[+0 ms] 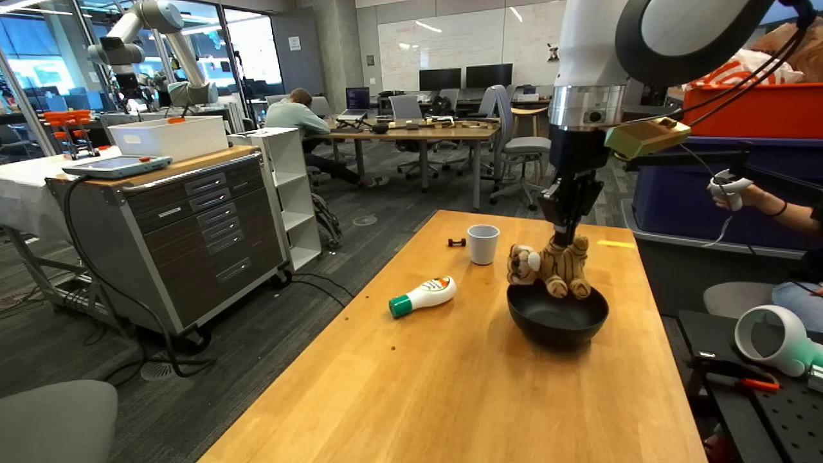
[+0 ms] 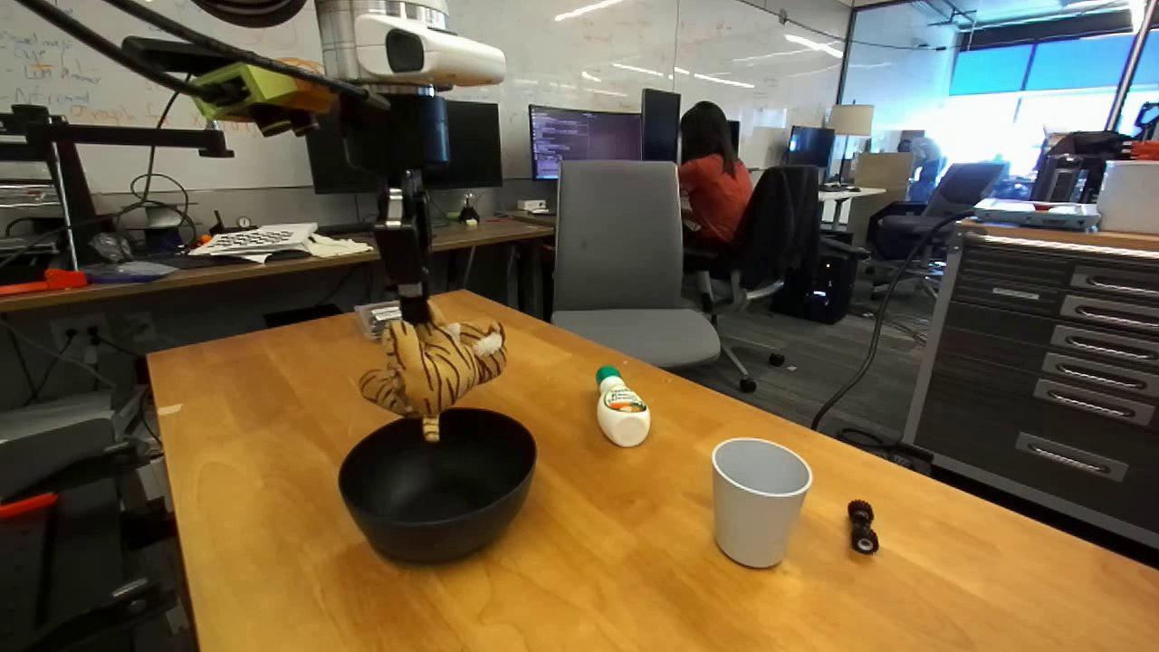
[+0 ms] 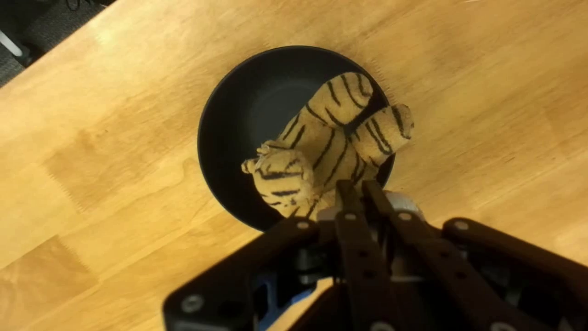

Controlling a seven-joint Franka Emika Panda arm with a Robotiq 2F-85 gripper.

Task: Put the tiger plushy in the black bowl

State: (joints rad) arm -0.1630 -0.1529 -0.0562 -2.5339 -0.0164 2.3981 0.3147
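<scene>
I find the gripper [image 3: 357,185] pointing down, its jaws clenched on the tiger plushy [image 2: 444,362], the fingers [image 3: 347,197] close together at the cloth. The plushy hangs over the black bowl [image 1: 558,331]: in the wrist view its body shows inside the rim, while one striped limb overlaps the rim and shows beyond it. Whether any part touches the bowl, I cannot tell. The bowl stands upright on the wooden table [image 1: 418,399], nearer the long edge on the robot arm's [image 1: 585,45] side. In both exterior views a stretch of tabletop separates it from the white bottle [image 2: 623,418], which lies on its side toward the opposite long edge, green cap [image 1: 400,307] on. The pale cup [image 2: 759,516] stands upright, apart from the bowl, with a small dark dumbbell-shaped piece [image 2: 862,527] between it and that same edge. A grey chair [image 2: 625,254] stands beyond that edge.
</scene>
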